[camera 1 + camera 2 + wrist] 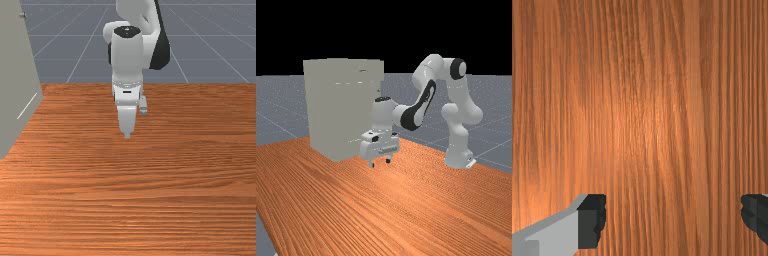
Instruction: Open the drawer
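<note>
In the far view my gripper (380,163) hangs above the table with its two fingers spread and nothing between them. It points down in the front view, near the middle. Bare wood lies below the open gripper (673,217) in the wrist view. A tall grey-beige cabinet (331,110) stands behind the hand and to the far view's left. Its side (15,70) runs along the front view's left edge, apart from the gripper. A small knob (22,15) juts from the cabinet high up there. Which part is the drawer, I cannot tell.
The orange-brown table (150,200) spreads under the hand and toward the front view's bottom. The arm's base stands on the far view's right. The cabinet is the large obstacle beside the arm.
</note>
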Available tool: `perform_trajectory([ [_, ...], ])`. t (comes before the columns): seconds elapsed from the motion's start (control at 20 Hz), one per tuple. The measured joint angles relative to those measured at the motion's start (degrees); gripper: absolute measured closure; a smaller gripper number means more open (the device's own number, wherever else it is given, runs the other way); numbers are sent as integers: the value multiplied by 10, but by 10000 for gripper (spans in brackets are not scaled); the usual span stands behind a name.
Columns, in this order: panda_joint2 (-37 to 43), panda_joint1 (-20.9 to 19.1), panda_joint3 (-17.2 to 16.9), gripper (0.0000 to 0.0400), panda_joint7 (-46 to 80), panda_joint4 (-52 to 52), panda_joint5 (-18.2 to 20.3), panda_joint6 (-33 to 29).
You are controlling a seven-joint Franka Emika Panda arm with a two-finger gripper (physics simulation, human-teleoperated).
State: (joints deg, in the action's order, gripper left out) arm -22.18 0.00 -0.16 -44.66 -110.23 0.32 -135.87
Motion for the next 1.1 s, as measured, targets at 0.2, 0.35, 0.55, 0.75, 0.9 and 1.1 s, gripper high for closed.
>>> perform_trajectory([
  [0.2,2,-1,-21,34,31,-6,-16,27],
  [0.35,128,3,-65,315,370,51,7,326],
  [0.55,154,-12,-100,388,754,90,89,432],
  [0.75,156,-16,-103,398,825,87,117,445],
  [0.9,162,-13,-102,400,835,89,120,450],
  [1.1,225,-12,-104,400,848,113,97,436],
])
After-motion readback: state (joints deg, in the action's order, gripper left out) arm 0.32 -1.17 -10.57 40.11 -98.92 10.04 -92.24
